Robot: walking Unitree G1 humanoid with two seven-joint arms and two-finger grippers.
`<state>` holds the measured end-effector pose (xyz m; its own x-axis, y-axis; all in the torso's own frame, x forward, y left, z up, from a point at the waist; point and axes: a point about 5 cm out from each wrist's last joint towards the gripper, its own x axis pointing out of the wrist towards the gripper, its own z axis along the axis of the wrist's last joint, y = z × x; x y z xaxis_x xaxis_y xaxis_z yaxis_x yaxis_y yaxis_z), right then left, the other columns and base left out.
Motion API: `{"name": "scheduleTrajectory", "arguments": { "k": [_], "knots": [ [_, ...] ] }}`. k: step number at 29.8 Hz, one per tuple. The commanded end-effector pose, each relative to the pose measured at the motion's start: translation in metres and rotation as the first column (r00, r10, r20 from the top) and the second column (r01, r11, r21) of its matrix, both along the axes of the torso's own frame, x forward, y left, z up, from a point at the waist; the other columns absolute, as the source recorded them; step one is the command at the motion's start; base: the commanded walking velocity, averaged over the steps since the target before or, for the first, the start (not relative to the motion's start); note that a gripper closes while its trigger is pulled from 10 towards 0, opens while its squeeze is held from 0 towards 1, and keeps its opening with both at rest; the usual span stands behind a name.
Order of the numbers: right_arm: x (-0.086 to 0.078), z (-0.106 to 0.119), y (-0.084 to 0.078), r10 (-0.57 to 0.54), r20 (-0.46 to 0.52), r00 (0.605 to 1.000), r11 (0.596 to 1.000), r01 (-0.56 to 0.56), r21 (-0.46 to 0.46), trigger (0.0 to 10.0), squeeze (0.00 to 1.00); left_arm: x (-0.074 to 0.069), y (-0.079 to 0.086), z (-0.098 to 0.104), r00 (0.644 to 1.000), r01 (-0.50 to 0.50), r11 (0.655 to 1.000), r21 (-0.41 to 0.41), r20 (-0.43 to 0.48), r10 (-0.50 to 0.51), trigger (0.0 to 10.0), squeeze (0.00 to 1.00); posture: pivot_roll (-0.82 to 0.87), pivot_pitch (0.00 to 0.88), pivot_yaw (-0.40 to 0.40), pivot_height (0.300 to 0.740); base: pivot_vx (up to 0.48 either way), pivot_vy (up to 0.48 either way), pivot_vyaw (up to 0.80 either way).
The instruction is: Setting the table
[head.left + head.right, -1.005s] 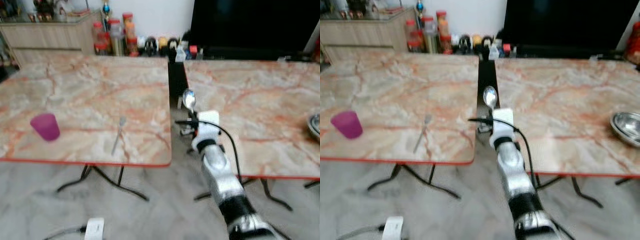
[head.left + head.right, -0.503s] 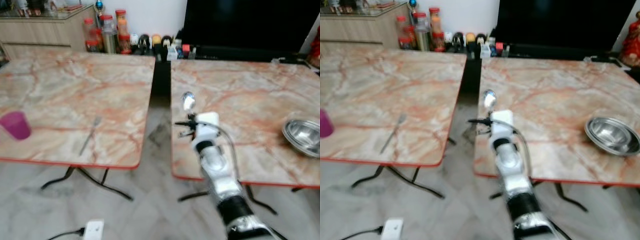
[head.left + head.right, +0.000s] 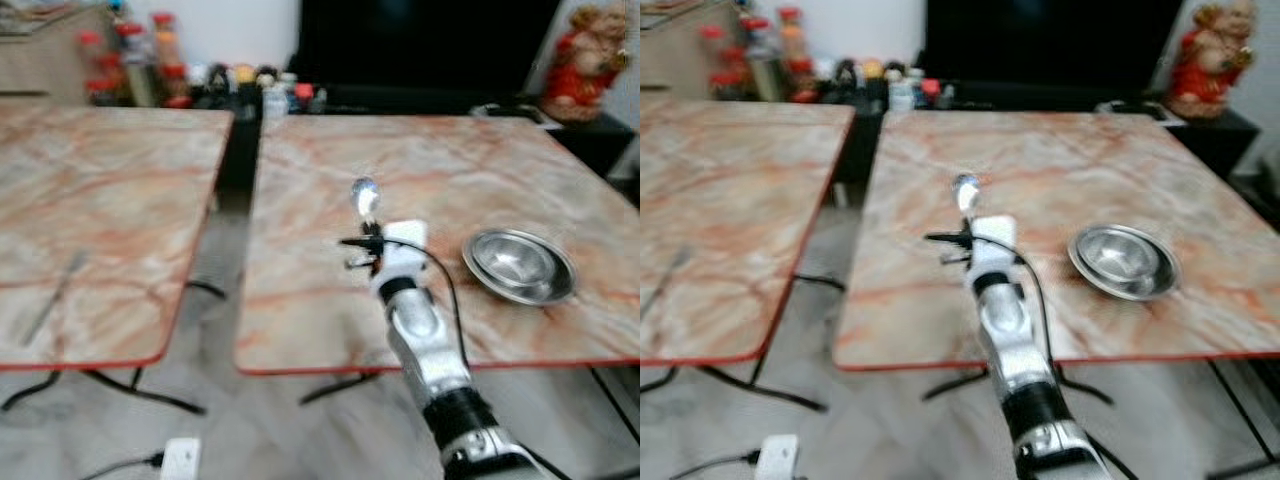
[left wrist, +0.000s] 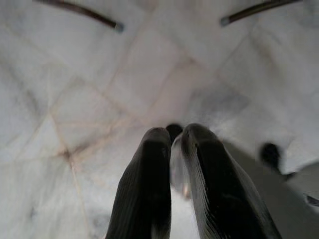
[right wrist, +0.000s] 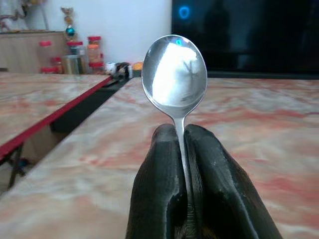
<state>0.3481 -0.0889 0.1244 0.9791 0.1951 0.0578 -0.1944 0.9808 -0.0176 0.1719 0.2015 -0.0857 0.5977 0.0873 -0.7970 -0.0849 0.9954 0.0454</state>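
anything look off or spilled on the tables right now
Nothing spilled or damaged. A fork lies alone at a slant on the left table, apart from the steel bowl on the right table; the right tool holds the spoon.

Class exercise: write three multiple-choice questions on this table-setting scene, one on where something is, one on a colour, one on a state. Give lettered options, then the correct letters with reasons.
1. Where is the steel bowl?
A. On the right table
B. On the floor
C. On the left table

2. What colour edges the tables?
A. Blue
B. Red
C. Green

3. What is the right gripper doing?
A. Hanging open
B. Gripping a cup
C. Holding a spoon upright

Answers:
1. A: the bowl rests on the right table, to the right of the raised arm.
2. B: a red strip runs along both tabletops' edges.
3. C: the black fingers clamp the handle, bowl end up.
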Motion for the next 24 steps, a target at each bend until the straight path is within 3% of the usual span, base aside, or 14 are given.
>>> {"name": "scheduleTrajectory", "arguments": {
  "k": [1,24],
  "knots": [
    [0.0011,0.0041,-0.0067,-0.018,0.022,1.000,1.000,0.018,0.010,10.0,0.00,-0.0055,-0.0066,-0.0036,1.000,-0.009,1.000,-0.025,-0.018,0.008,10.0,0.00,0.01,0.000,-0.034,0.714,0.000,-0.446,0.00],
    [0.0004,0.0089,-0.0068,-0.008,0.053,0.999,1.000,0.007,0.013,10.0,0.00,-0.0036,-0.0068,-0.0029,1.000,-0.008,1.000,-0.020,-0.015,0.008,10.0,0.00,0.00,0.000,-0.030,0.714,0.032,-0.431,0.00]
  ]
}}
